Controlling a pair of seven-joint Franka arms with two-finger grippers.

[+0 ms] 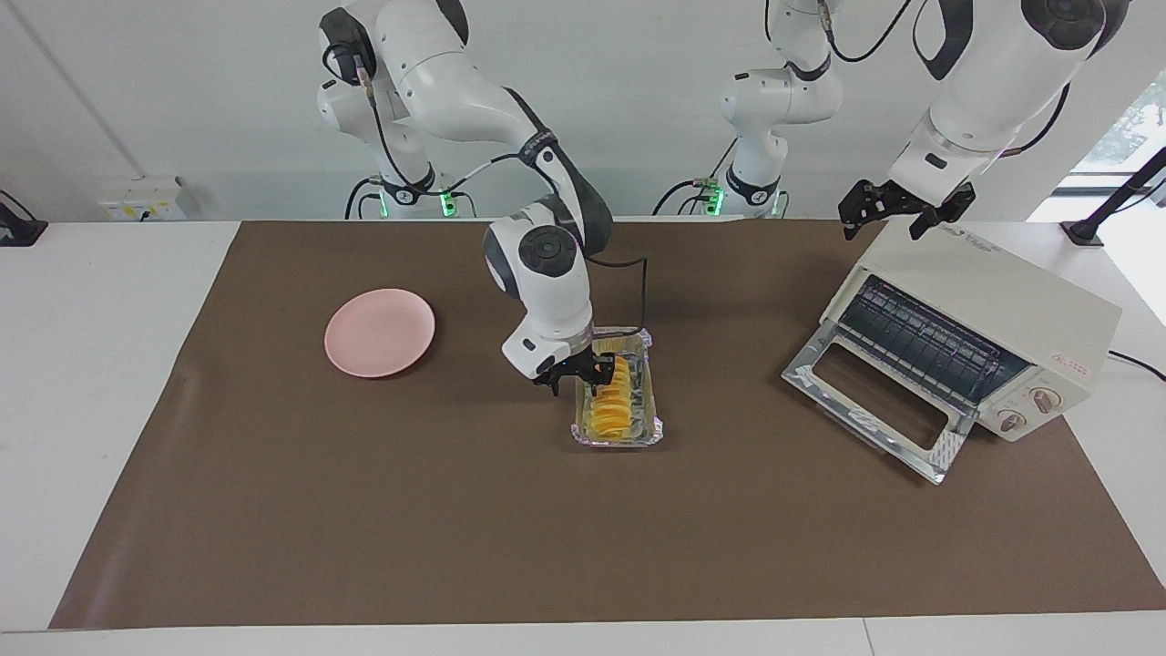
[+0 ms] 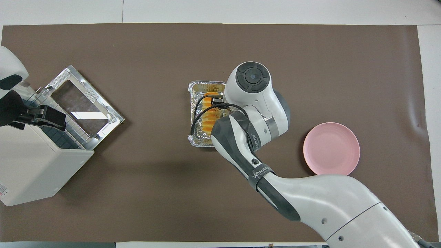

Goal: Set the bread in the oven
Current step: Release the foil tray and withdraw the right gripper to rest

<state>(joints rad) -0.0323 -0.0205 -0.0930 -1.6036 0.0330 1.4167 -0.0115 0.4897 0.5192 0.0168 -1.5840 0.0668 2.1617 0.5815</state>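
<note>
Brown matting is covering most of the white tabletop (image 1: 118,383), with a plain pale wall at the robots' end. Bread (image 1: 612,405) is lying in a crinkled silver foil tray (image 1: 652,421) about mid-table: a small yellow-orange loaf, ridged into slice-like segments, running lengthwise along the tray.

Right tool (image 1: 576,372) is sitting right beside the loaf, at the tray's side rim. Its fingers look parted across that rim, but honestly I can't tell whether they're pinching it or just standing spread beside it.

Left tool (image 1: 897,211) is hanging over the top of the oven (image 1: 1011,319), fingers spread wide, holding nothing, that arm just waiting.

Oven itself is sitting at the left arm's end of the tabletop: boxy, cream-white, glass door dropped open flat onto the mat, wire rack showing inside, two knobs at its front.

Round pink plate (image 1: 379,333) is resting toward the right arm's end, well apart from the tray.
</note>
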